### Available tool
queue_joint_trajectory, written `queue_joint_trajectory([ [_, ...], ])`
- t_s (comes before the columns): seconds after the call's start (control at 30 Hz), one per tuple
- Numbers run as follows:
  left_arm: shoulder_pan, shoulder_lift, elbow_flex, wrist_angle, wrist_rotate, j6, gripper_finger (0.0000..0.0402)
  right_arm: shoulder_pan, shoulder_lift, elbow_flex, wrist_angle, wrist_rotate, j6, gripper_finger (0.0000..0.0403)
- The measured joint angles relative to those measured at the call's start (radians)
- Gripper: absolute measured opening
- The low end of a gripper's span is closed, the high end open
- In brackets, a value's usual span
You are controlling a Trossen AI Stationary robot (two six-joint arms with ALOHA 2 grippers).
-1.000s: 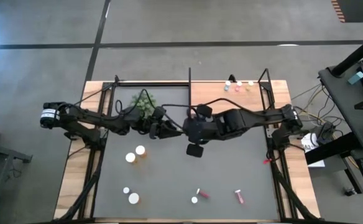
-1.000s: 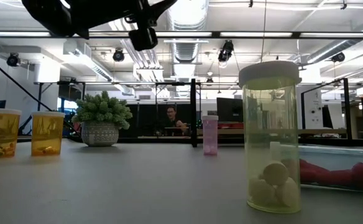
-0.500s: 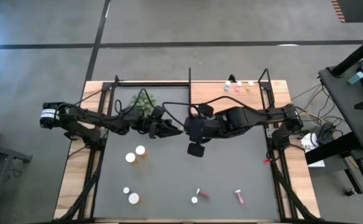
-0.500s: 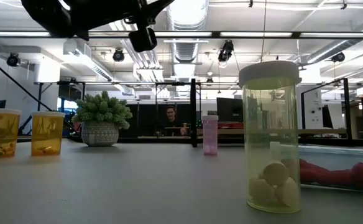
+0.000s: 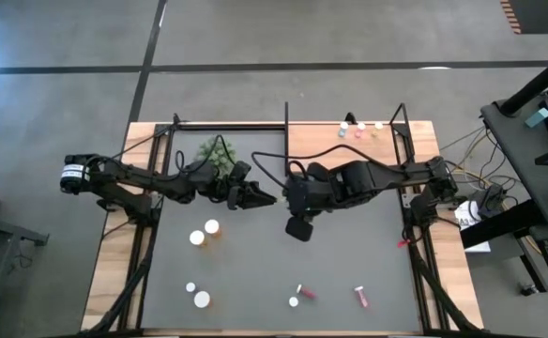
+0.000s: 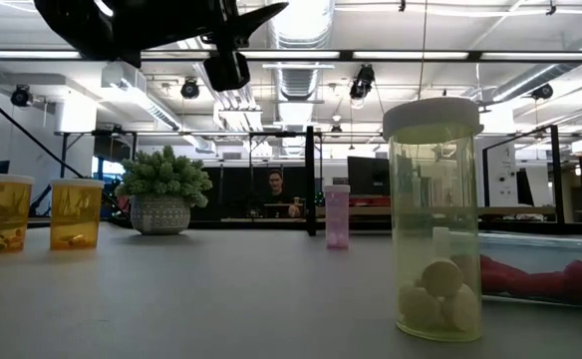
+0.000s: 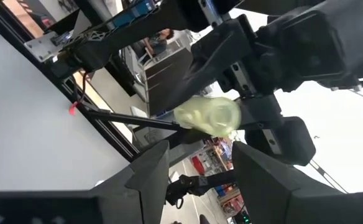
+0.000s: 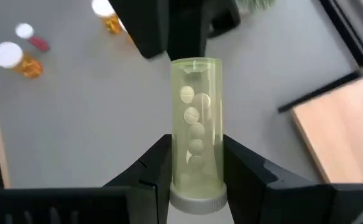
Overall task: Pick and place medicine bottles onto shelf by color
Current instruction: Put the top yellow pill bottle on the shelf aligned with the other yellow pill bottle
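Note:
My right gripper (image 5: 289, 195) is above the middle of the dark tabletop, shut on a yellow-green medicine bottle (image 8: 196, 118) with round tablets inside. My left gripper (image 5: 268, 197) faces it from the left, open. Its fingers (image 7: 149, 167) stand just short of the bottle's bottom end (image 7: 206, 116) and touch nothing. The shelf (image 5: 323, 141), a light-brown board with black rods, lies along the far edge. Three small bottles (image 5: 359, 129) stand on its right part. My right gripper pinches the yellow-green bottle's side wall near its cap end (image 8: 180, 163) between its two fingers. The fingers come steeply down from the table's right side and lie along the bottle, with the cap (image 8: 197, 200) toward the wrist. The bottle slants steeply, lifted clear of the table.
Two orange bottles (image 5: 205, 232) stand on the left of the tabletop, with two white-capped ones (image 5: 197, 295) near the front. Red vials (image 5: 359, 297) lie front right. A yellow-green bottle (image 6: 436, 219) and a pink one (image 6: 337, 215) stand upright. A plant pot (image 5: 216, 153) sits left of the shelf.
My right gripper has drawn slightly toward the table's right edge with the yellow-green bottle. A small gap has opened between it and my left gripper.

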Motion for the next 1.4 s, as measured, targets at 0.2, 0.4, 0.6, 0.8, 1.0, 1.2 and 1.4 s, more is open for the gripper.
queue_joint_trajectory([
  [0.2,0.000,0.015,0.007,0.000,-0.001,0.000,0.0159,0.000,0.000,-0.003,0.007,-0.028,0.035,0.0106],
  [0.4,0.000,0.040,0.016,0.000,0.000,-0.001,0.0159,-0.002,0.017,-0.007,0.000,-0.049,0.072,0.0106],
  [0.6,0.000,0.042,0.030,0.003,-0.001,0.000,0.0159,-0.002,0.069,-0.008,0.002,-0.075,0.045,0.0106],
  [0.8,-0.002,0.041,0.027,0.001,0.013,0.000,0.0159,-0.002,0.067,-0.005,0.002,-0.075,0.043,0.0106],
  [1.0,-0.002,0.041,0.031,0.001,0.023,0.000,0.0159,-0.010,0.067,-0.005,0.003,-0.075,0.059,0.0106],
  [1.2,-0.002,0.041,0.029,-0.002,0.034,-0.001,0.0159,-0.017,0.067,-0.005,0.038,-0.075,0.087,0.0106],
  [1.4,-0.003,0.041,0.027,-0.052,0.040,0.000,0.0159,-0.022,0.068,-0.003,0.044,-0.102,0.101,0.0106],
])
